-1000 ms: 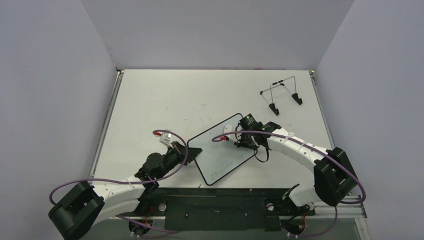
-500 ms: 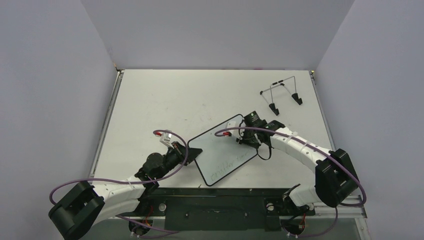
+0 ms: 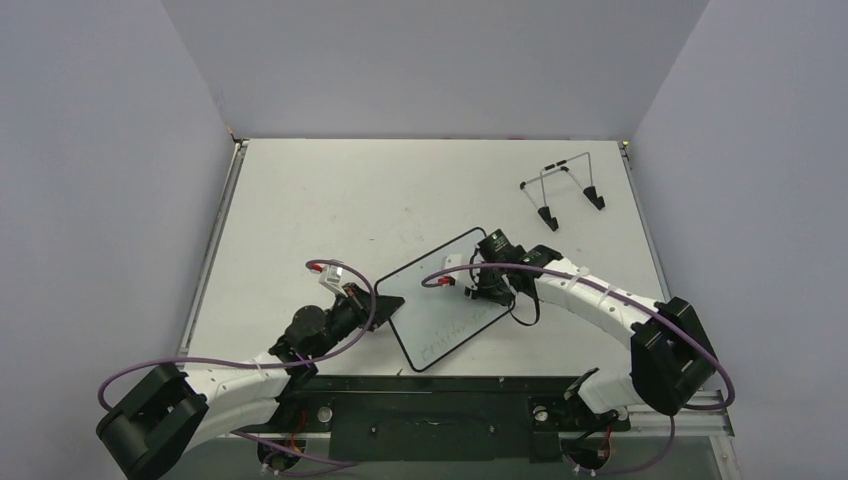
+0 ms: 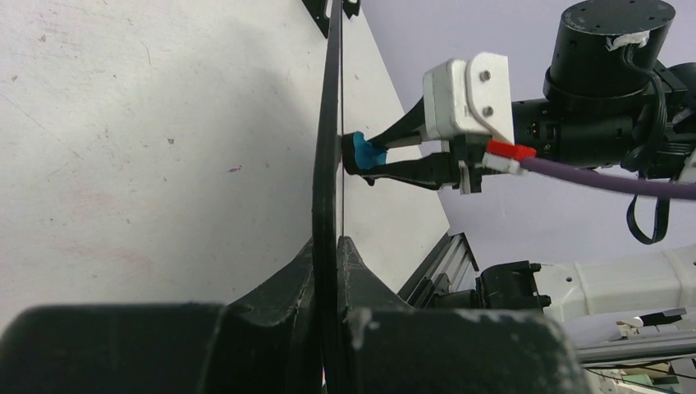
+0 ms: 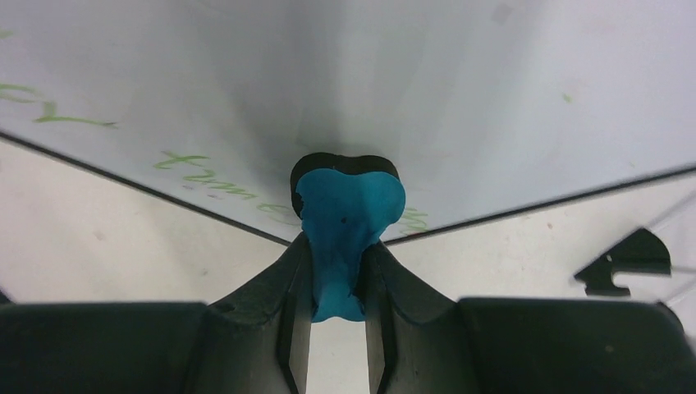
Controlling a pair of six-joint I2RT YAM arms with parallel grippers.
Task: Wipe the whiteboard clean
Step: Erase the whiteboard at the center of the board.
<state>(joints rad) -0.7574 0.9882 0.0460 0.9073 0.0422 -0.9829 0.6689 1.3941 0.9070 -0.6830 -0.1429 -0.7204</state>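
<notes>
The left end effector (image 3: 387, 303) is clamped on the rim of the whiteboard (image 3: 446, 298), with one black finger (image 4: 354, 275) pressed against each face. From its wrist camera the board runs straight ahead, seen edge-on as a thin dark line. Whether the board's far end rests on the surface (image 3: 320, 200) cannot be told.

The right end effector (image 3: 480, 290) is over the board's far-right part, its jaws closed tightly on the narrow waist of a small blue eraser (image 5: 345, 209). The eraser's wider head sticks out past the fingertips and presses against the white face. In the left wrist view the eraser (image 4: 365, 153) touches the board ahead and to the right of the left end effector.

Faint green handwriting (image 5: 205, 162) remains along the board's edge. It lies just left of the right end effector's tip and continues behind the eraser to its right. The board face straight ahead of the eraser looks clean.

A thin wire stand (image 3: 565, 190) with black feet sits on the surface beyond the right end effector, well apart from the board.
</notes>
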